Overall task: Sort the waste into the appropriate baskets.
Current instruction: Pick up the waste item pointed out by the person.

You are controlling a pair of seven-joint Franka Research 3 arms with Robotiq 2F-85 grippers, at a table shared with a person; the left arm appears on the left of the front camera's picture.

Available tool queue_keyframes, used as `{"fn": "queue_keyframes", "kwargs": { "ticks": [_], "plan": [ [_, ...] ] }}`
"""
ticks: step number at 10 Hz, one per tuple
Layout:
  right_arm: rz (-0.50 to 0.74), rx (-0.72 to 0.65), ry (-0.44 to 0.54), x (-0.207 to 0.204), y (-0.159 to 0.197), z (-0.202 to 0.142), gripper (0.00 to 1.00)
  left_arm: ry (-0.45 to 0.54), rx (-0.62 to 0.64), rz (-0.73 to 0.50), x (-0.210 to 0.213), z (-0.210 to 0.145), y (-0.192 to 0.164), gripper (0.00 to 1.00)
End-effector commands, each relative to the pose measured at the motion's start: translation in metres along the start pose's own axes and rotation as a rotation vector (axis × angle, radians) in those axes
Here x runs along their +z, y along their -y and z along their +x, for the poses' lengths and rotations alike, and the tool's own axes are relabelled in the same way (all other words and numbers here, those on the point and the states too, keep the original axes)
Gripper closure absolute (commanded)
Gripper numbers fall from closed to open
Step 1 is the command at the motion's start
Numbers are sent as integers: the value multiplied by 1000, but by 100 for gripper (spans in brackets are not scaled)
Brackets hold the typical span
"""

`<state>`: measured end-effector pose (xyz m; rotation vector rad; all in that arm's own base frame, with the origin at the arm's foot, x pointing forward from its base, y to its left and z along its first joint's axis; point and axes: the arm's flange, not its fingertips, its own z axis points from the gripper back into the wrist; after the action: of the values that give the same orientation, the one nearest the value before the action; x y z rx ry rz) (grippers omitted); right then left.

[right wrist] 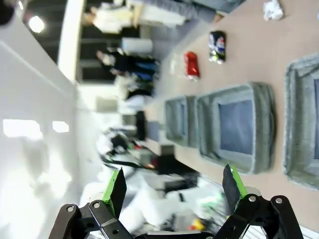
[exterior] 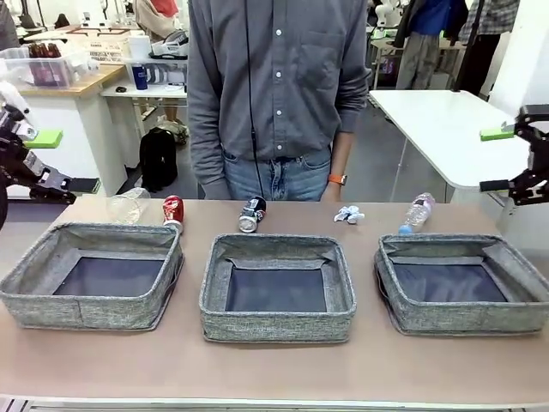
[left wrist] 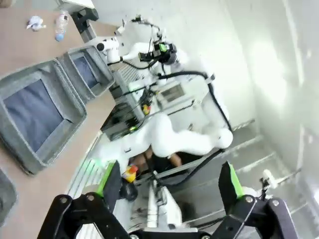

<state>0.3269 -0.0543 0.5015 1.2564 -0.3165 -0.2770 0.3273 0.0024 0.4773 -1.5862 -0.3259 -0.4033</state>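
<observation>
Three grey woven-fabric baskets sit in a row along the near half of the tan table (exterior: 274,369): the left basket (exterior: 79,311) towards 8 o'clock, the middle basket (exterior: 274,326) at 6 o'clock and the right basket (exterior: 470,316) towards 4 o'clock, each apart from its neighbour with its dark flat bottom in plain sight; the waste lies in a loose line along the far edge, on the tabletop beyond the baskets; the clear plastic cup (exterior: 129,206) lies on its side at 12 o'clock of the left basket, and the red soda can (exterior: 173,210) lies just beside it at that basket's 1 o'clock, close to the far right corner of the rim; the crushed dark can (exterior: 251,215) lies at about 11 o'clock of the middle basket, near its far rim; the crumpled white paper wad (exterior: 348,214) rests at 1 o'clock of the same basket; the clear plastic bottle (exterior: 418,211) lies tilted at 11 o'clock of the right basket; a person (exterior: 279,86) in a grey shirt stands at the table's 12 o'clock; the left gripper (exterior: 69,161) hangs above the table's 9 o'clock edge, fingers spread and released, grasping nothing; the right gripper (exterior: 489,160) hangs above the 3 o'clock edge, likewise spread wide and grasping nothing.
</observation>
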Motion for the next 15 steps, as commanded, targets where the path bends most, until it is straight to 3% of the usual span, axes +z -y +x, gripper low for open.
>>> {"fn": "queue_keyframes", "kwargs": {
  "ticks": [1, 2, 15],
  "plan": [
    [-1, -6, 93, -32, 15, -12, 0, -25, 118, 143, -5, -2, -13, 0],
    [0, 0, 0, 0, 0, 0, 0, 0, 0, 0, 0, 0, 0, 0],
    [0, 0, 0, 0, 0, 0, 0, 0, 0, 0, 0, 0, 0, 0]
  ]
}}
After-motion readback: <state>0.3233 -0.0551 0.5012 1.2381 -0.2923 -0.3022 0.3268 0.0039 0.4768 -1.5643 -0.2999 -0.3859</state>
